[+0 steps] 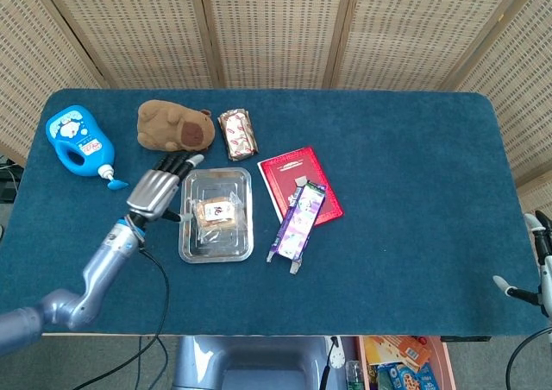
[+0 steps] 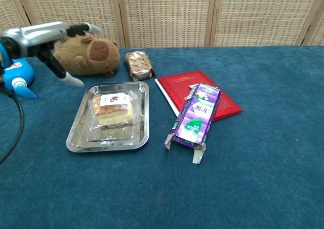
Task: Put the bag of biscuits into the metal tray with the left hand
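Note:
The clear bag of biscuits [image 1: 216, 211] [image 2: 112, 110] lies flat inside the metal tray [image 1: 191, 248] [image 2: 76, 140], with nothing touching it. My left hand [image 1: 159, 191] [image 2: 48, 35] hovers just left of the tray with its fingers stretched out and holds nothing. In the chest view that hand is raised above the table in front of the plush. Only a small part of my right hand [image 1: 535, 265] shows at the right edge of the head view, off the table; its fingers are spread open.
A brown plush toy [image 1: 176, 125] [image 2: 87, 52] and a wrapped snack [image 1: 237, 133] [image 2: 138, 65] lie behind the tray. A blue bottle [image 1: 78, 141] [image 2: 16, 73] is at far left. A red booklet [image 1: 289, 174] [image 2: 186, 83] with a purple carton [image 1: 298, 220] [image 2: 197, 117] on it lies right of the tray.

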Controlling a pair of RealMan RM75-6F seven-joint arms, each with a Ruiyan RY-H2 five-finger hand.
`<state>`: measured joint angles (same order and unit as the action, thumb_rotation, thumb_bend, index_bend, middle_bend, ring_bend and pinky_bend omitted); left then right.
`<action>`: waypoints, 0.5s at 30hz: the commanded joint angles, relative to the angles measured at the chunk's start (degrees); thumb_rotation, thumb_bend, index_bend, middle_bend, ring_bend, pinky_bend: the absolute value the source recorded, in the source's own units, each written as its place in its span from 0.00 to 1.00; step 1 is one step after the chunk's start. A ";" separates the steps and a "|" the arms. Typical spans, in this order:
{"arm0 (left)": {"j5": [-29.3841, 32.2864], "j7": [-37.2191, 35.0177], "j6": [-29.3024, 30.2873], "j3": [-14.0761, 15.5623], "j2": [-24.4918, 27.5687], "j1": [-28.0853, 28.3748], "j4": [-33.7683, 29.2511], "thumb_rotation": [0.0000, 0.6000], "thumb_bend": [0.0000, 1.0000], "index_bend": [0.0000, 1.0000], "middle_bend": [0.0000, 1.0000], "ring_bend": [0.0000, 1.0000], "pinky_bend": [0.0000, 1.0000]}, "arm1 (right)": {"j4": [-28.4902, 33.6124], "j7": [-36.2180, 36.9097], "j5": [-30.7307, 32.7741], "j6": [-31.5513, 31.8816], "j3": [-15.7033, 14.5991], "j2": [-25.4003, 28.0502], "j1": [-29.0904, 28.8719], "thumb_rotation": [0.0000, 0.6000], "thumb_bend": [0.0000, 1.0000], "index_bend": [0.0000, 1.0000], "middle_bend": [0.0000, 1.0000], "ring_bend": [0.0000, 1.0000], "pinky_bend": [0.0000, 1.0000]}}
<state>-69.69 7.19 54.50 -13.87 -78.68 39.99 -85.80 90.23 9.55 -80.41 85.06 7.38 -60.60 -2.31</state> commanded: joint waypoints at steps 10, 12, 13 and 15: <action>-4.43 -3.95 21.25 9.46 17.87 -22.68 -13.79 1.00 0.00 0.00 0.00 0.00 0.00 | 0.65 -0.51 -1.47 1.13 -0.33 0.23 0.21 1.00 0.00 0.00 0.00 0.00 0.00; -6.06 -4.71 22.97 11.05 18.04 -24.68 -14.08 1.00 0.00 0.00 0.00 0.00 0.00 | 0.67 -0.61 -1.68 1.23 -0.44 0.20 0.24 1.00 0.00 0.00 0.00 0.00 0.00; -6.86 -5.17 23.72 11.47 17.95 -25.33 -14.09 1.00 0.00 0.00 0.00 0.00 0.00 | 0.72 -0.68 -1.78 1.33 -0.46 0.19 0.26 1.00 0.00 0.00 0.00 0.00 0.00; -8.65 -6.13 25.00 12.06 17.56 -26.28 -13.74 1.00 0.00 0.00 0.00 0.00 0.00 | 0.86 -0.78 -2.03 1.59 -0.49 0.21 0.31 1.00 0.00 0.00 0.00 0.00 0.00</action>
<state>-76.83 2.14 78.42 -2.71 -61.18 14.67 -99.39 91.05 8.79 -82.40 86.61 6.90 -60.41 -2.01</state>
